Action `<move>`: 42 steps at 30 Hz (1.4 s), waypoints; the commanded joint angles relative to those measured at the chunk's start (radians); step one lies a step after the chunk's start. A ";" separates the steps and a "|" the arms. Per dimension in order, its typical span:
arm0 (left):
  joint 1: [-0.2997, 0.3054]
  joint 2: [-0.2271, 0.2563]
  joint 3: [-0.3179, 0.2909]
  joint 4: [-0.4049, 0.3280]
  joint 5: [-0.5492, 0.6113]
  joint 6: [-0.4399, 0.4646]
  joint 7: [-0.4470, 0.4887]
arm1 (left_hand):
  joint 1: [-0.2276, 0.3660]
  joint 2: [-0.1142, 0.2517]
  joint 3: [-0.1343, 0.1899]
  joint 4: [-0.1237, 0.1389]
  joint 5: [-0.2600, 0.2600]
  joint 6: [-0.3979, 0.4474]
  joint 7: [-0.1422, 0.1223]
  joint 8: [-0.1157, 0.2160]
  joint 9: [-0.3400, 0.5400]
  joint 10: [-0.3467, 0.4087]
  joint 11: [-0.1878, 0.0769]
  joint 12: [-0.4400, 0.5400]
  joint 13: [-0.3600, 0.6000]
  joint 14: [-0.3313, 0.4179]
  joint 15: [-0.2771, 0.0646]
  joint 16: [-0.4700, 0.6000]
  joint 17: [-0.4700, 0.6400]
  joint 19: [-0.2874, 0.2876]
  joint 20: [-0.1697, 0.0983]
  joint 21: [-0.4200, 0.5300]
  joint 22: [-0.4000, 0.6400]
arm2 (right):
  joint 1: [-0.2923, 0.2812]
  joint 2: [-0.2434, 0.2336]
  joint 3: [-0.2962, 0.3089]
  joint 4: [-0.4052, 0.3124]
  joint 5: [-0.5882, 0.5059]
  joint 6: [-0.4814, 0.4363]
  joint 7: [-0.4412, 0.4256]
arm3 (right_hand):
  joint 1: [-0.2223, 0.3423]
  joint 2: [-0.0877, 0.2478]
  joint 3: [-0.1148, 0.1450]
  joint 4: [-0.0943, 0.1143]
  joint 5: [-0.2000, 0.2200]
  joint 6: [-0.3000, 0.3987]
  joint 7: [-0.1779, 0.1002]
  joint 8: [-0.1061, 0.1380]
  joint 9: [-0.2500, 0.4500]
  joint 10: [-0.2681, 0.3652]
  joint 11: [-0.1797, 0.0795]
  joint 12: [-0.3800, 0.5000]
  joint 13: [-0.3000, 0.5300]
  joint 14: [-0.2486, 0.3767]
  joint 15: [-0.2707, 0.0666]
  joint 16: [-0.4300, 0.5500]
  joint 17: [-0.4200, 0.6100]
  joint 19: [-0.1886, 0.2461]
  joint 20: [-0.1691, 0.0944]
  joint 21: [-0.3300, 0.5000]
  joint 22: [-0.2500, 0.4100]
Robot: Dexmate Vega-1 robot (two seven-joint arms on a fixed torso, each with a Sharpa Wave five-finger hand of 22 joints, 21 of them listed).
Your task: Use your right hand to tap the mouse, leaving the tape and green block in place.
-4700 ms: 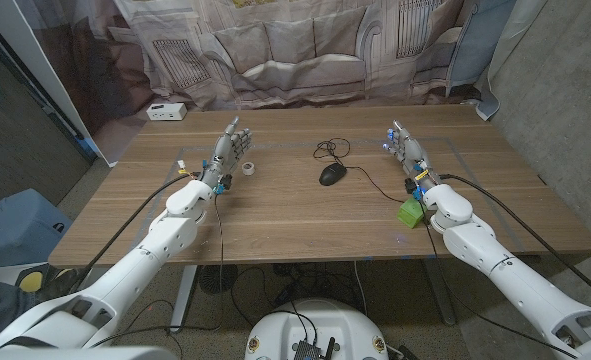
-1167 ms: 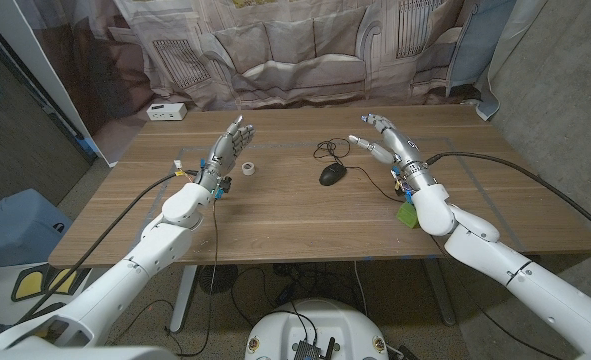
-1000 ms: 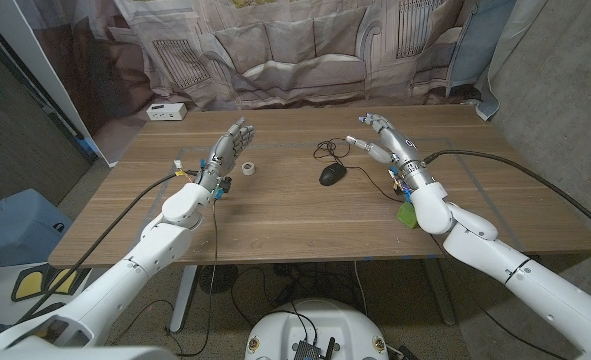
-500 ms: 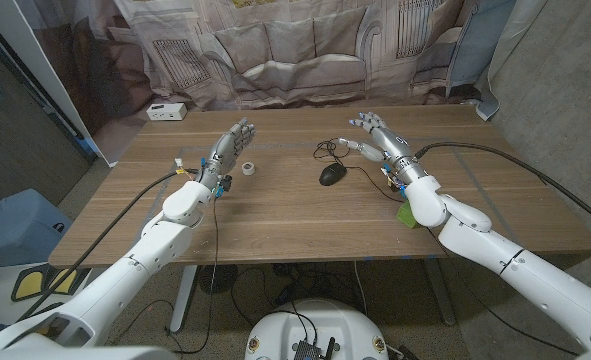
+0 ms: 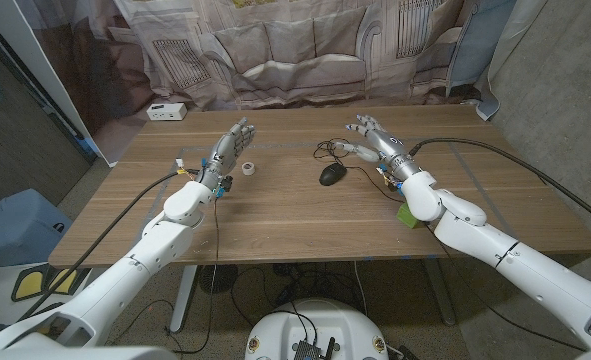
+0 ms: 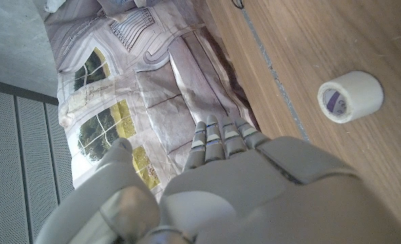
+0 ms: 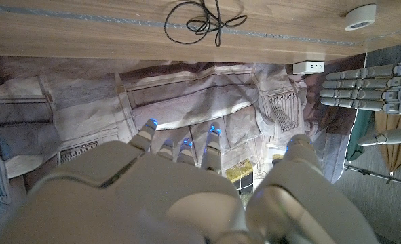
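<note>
The black mouse (image 5: 331, 174) lies mid-table with its cable (image 5: 328, 151) coiled behind it. My right hand (image 5: 374, 141) hovers open, fingers spread, just right of and behind the mouse, apart from it. The green block (image 5: 408, 214) sits by my right forearm near the front right. A white roll of tape (image 5: 247, 168) (image 6: 351, 97) lies left of centre. My left hand (image 5: 228, 149) stands upright and open just left of the tape, holding nothing. In the right wrist view I see the cable (image 7: 200, 19), the tape (image 7: 360, 16) and my left hand (image 7: 366, 83) across the table.
A white power strip (image 5: 165, 111) lies at the far left corner. A printed cloth backdrop (image 5: 295, 50) hangs behind the table (image 5: 275, 215). Black cables trail from both arms over the front edge. Tape lines (image 5: 455, 160) mark the wood on the right.
My right hand has swung left from the right side toward the mouse and its fingers have spread; over the last second it crept further left and back. The left hand has stayed put.
</note>
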 commanded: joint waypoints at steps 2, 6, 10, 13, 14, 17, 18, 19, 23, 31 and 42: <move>-0.004 0.010 0.008 0.001 0.031 -0.016 0.002 | 0.001 -0.031 -0.014 -0.007 -0.005 -0.008 -0.005 -0.006 0.004 -0.006 -0.006 -0.004 0.001 -0.001 -0.005 -0.002 0.005 -0.010 0.002 -0.002 0.004 | 0.036 -0.002 -0.036 0.005 0.005 -0.048 0.056 | 0.001 0.010 0.002 0.001 -0.004 -0.010 -0.004 -0.003 0.002 -0.024 0.001 0.006 0.003 -0.083 0.009 0.002 0.003 -0.016 0.034 0.005 0.003; -0.004 0.012 0.009 0.002 0.038 -0.020 0.001 | 0.000 -0.048 -0.022 -0.013 -0.004 -0.014 -0.003 -0.007 0.004 -0.013 -0.002 -0.007 0.001 -0.008 -0.004 -0.004 0.005 -0.013 0.003 -0.003 0.004 | 0.049 -0.006 -0.051 0.000 -0.008 -0.075 0.081 | 0.000 0.012 0.002 0.001 -0.005 -0.013 -0.006 0.000 0.002 -0.047 -0.001 0.007 0.004 -0.113 -0.009 0.002 0.003 -0.063 0.024 -0.001 0.003; -0.007 0.013 0.012 0.010 0.041 -0.030 -0.010 | -0.001 -0.062 -0.028 -0.018 -0.004 -0.020 -0.002 -0.008 0.004 -0.018 -0.002 -0.009 0.001 -0.014 -0.002 -0.006 0.005 -0.020 0.004 -0.005 0.004 | 0.060 -0.004 -0.059 0.003 0.002 -0.086 0.105 | -0.003 0.014 0.002 0.002 -0.007 -0.025 -0.006 -0.003 0.002 -0.069 -0.002 0.007 0.004 -0.127 -0.017 0.005 0.005 -0.084 0.024 0.002 0.004; -0.012 0.011 0.016 0.020 0.043 -0.044 -0.024 | -0.001 -0.068 -0.031 -0.021 -0.003 -0.025 -0.003 -0.009 0.004 -0.021 -0.003 -0.010 0.001 -0.018 -0.004 -0.007 0.006 -0.024 0.005 -0.006 0.004 | 0.065 -0.005 -0.068 0.006 -0.006 -0.090 0.107 | -0.007 0.014 0.001 0.004 -0.008 -0.038 -0.007 -0.007 0.002 -0.068 0.002 0.011 0.005 -0.126 -0.009 0.009 0.005 -0.078 0.033 0.009 0.004; -0.013 0.010 0.016 0.021 0.042 -0.045 -0.026 | -0.002 -0.070 -0.031 -0.021 -0.003 -0.025 -0.003 -0.009 0.004 -0.022 -0.002 -0.010 0.002 -0.019 -0.004 -0.007 0.006 -0.025 0.005 -0.007 0.004 | 0.068 -0.007 -0.072 0.005 -0.012 -0.094 0.109 | -0.007 0.014 0.001 0.004 -0.008 -0.040 -0.008 -0.007 0.002 -0.068 0.003 0.012 0.005 -0.125 -0.006 0.010 0.005 -0.076 0.034 0.010 0.004; -0.017 0.008 0.020 0.026 0.039 -0.046 -0.036 | -0.003 -0.074 -0.034 -0.023 -0.002 -0.025 -0.003 -0.008 0.004 -0.022 -0.002 -0.010 0.002 -0.018 -0.004 -0.006 0.006 -0.026 0.005 -0.007 0.004 | 0.074 -0.012 -0.082 0.004 -0.027 -0.101 0.116 | -0.009 0.014 0.000 0.005 -0.008 -0.035 -0.008 -0.003 0.002 -0.068 0.004 0.013 0.005 -0.127 -0.006 0.011 0.005 -0.077 0.038 0.011 0.004; -0.017 0.009 0.021 0.025 0.040 -0.044 -0.037 | -0.003 -0.076 -0.035 -0.023 -0.002 -0.025 -0.003 -0.008 0.004 -0.021 -0.002 -0.010 0.002 -0.018 -0.003 -0.006 0.006 -0.026 0.006 -0.007 0.004 | 0.076 -0.014 -0.085 0.004 -0.031 -0.104 0.120 | -0.011 0.013 -0.001 0.005 -0.009 -0.025 -0.008 0.001 0.002 -0.069 0.004 0.015 0.005 -0.128 -0.007 0.012 0.006 -0.080 0.041 0.011 0.004; -0.017 0.009 0.022 0.024 0.044 -0.045 -0.035 | -0.004 -0.077 -0.036 -0.024 -0.002 -0.025 -0.002 -0.008 0.004 -0.021 -0.003 -0.010 0.002 -0.018 -0.003 -0.006 0.006 -0.026 0.005 -0.006 0.004 | 0.078 -0.015 -0.088 0.001 -0.036 -0.114 0.127 | -0.012 0.013 -0.001 0.006 -0.009 -0.022 -0.010 0.003 0.002 -0.070 0.003 0.015 0.005 -0.130 -0.007 0.012 0.006 -0.087 0.041 0.009 0.004; -0.015 0.012 0.024 0.020 0.049 -0.048 -0.036 | -0.005 -0.082 -0.038 -0.025 -0.001 -0.025 -0.003 -0.007 0.004 -0.022 -0.004 -0.010 0.002 -0.019 -0.003 -0.005 0.006 -0.026 0.006 -0.006 0.004 | 0.086 -0.013 -0.096 -0.011 -0.034 -0.156 0.166 | -0.037 0.017 -0.009 0.019 -0.011 -0.017 -0.011 0.005 0.003 -0.091 0.000 0.013 0.006 -0.152 -0.018 0.013 0.011 -0.130 0.044 0.003 0.005; -0.012 0.021 0.025 0.008 0.066 -0.053 -0.031 | -0.008 -0.087 -0.042 -0.026 0.000 -0.025 -0.003 -0.006 0.004 -0.023 -0.002 -0.010 0.002 -0.019 -0.003 -0.004 0.006 -0.025 0.006 -0.005 0.004 | 0.098 -0.015 -0.116 -0.019 -0.055 -0.180 0.183 | -0.078 0.013 -0.024 0.037 -0.011 0.000 -0.017 0.011 0.003 -0.121 0.001 0.015 0.007 -0.189 -0.028 0.014 0.019 -0.205 0.044 -0.003 0.006; 0.000 0.028 0.022 -0.002 0.065 -0.054 -0.030 | -0.011 -0.091 -0.045 -0.028 0.001 -0.023 -0.003 -0.005 0.004 -0.022 -0.005 -0.009 0.002 -0.020 -0.003 -0.004 0.006 -0.028 0.007 -0.005 0.005 | 0.124 -0.011 -0.148 -0.018 -0.076 -0.216 0.237 | -0.091 0.011 -0.029 0.040 -0.010 0.027 -0.011 0.018 0.003 -0.145 -0.006 0.014 0.007 -0.217 -0.034 0.012 0.020 -0.242 0.043 0.001 0.007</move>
